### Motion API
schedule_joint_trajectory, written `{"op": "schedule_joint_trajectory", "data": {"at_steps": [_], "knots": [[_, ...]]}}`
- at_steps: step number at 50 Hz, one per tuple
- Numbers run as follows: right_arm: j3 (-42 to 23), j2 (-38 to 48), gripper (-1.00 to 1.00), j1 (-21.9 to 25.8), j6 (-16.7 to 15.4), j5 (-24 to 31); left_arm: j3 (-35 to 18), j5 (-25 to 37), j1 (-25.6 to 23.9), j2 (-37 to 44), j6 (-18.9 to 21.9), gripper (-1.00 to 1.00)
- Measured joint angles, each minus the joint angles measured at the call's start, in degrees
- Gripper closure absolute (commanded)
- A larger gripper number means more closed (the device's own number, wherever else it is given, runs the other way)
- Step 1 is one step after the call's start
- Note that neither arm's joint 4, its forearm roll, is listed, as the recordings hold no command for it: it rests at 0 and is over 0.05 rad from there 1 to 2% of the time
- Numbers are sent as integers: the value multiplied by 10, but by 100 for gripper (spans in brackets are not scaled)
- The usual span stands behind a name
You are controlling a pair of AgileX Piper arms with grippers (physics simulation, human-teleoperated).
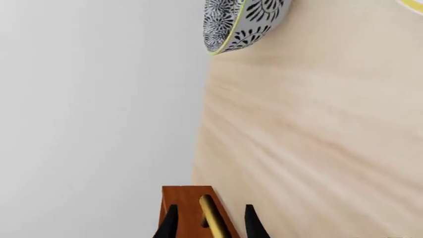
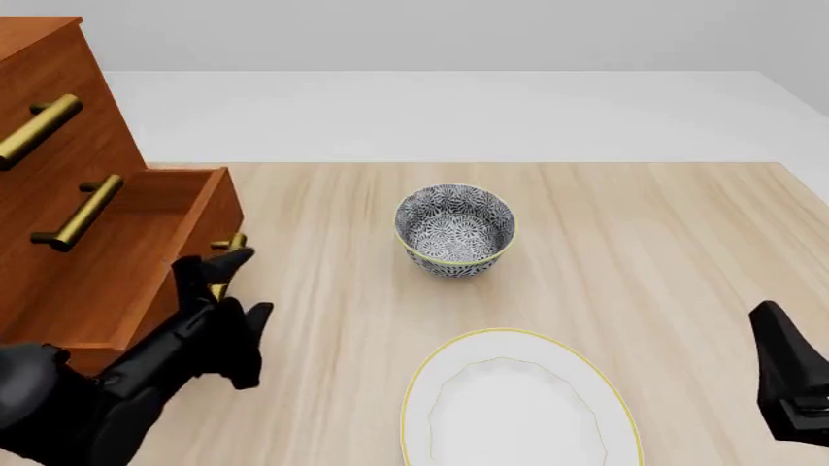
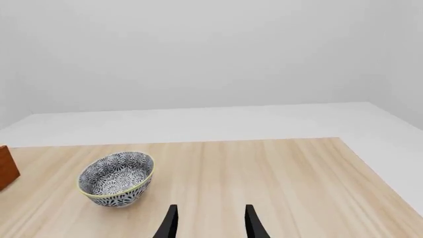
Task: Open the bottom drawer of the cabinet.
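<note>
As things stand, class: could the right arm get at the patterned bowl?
Probably yes. The right gripper points toward the bowl, with only bare table between them. The plate lies off to the side, and the left gripper is over at the drawer.

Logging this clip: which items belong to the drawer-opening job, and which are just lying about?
Job: cabinet; bottom drawer, pulled out; left gripper at its handle.
Lying about: patterned bowl; white plate; right gripper, idle.

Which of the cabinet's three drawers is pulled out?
The bottom drawer: its box juts out over the table, with the left hand at its brass handle. The two upper drawers sit flush in the cabinet.
</note>
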Motion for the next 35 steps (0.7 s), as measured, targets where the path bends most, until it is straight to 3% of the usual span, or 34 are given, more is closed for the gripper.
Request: {"op": "schedule_joint_trajectory", "data": {"at_steps": [7,20,35], "knots": [[0,0,-100,0,0,0,9,59,-30,-84,-22,-100],[0,0,-100,1,0,0,-32,297,-73,-302,-107,-100],[0,0,-100,3,0,1,-157,590,-84,-455,-272,-100]]}}
